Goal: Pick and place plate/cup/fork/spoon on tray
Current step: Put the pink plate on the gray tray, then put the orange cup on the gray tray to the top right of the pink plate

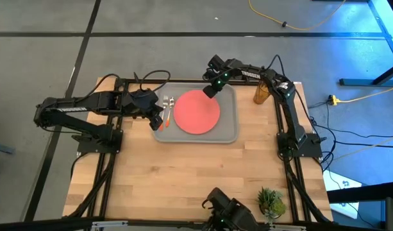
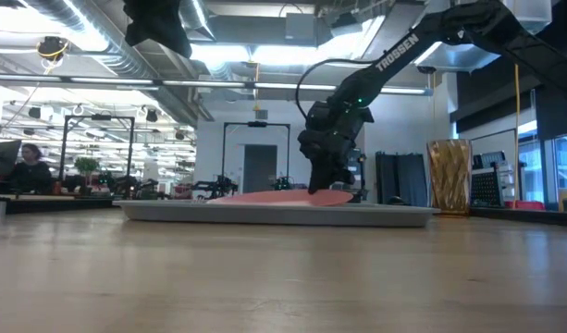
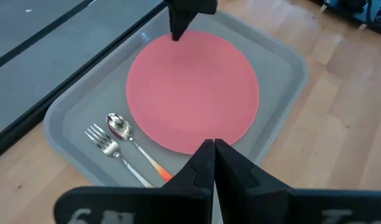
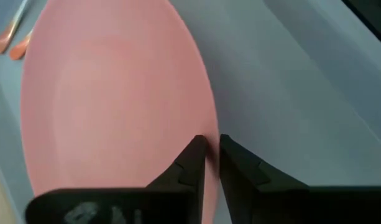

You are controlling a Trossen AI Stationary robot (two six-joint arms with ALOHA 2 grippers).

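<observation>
The coral-red plate (image 1: 197,111) lies on the light-grey tray (image 1: 229,133). The fork (image 3: 103,142) and the spoon (image 3: 119,126) lie side by side on the tray's left part, with their orange handles toward the near side. The amber cup (image 1: 261,93) stands on the table, to the right of the tray's far right corner. My right gripper (image 1: 209,91) is shut on the plate's far rim. My left gripper (image 1: 159,120) is shut and empty. It hovers over the tray's left edge, by the handles. My right gripper pinches the plate's far rim (image 4: 210,127) between its two fingers, coming from the far side and slanting down. In the low view the held side (image 2: 334,195) is raised a little. The opposite side (image 2: 223,197) rests on the tray, so the plate is tilted.
A small green plant (image 1: 270,202) stands near the table's near right corner. Bare wood spreads over the near half of the table. A person sits far off in the room at the left of the low view (image 2: 29,166).
</observation>
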